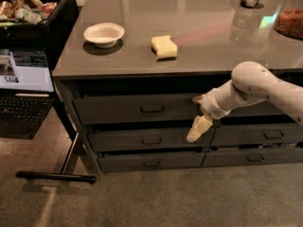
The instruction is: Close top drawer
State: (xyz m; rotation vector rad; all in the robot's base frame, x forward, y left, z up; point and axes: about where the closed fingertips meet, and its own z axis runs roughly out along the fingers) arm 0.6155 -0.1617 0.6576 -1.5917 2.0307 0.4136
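Hand [199,128] low at right end of top drawer [118,109], open. Drawer sits slightly out under table [213,51] edge. Likely stiff, heavyish, slides; push flat front near handle [152,109], no grasp needed.

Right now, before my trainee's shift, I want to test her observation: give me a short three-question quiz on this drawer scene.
1. True or false: the white round bowl sits left of the yellow rectangular sponge on the grey countertop.
2. The robot's cream-tipped gripper is: A) on the countertop; B) in front of the wide dark-grey top drawer, right of its handle; C) inside the bowl.
3. Which countertop item lies nearest above that handle?
Key: 1 true; 2 B; 3 the sponge.
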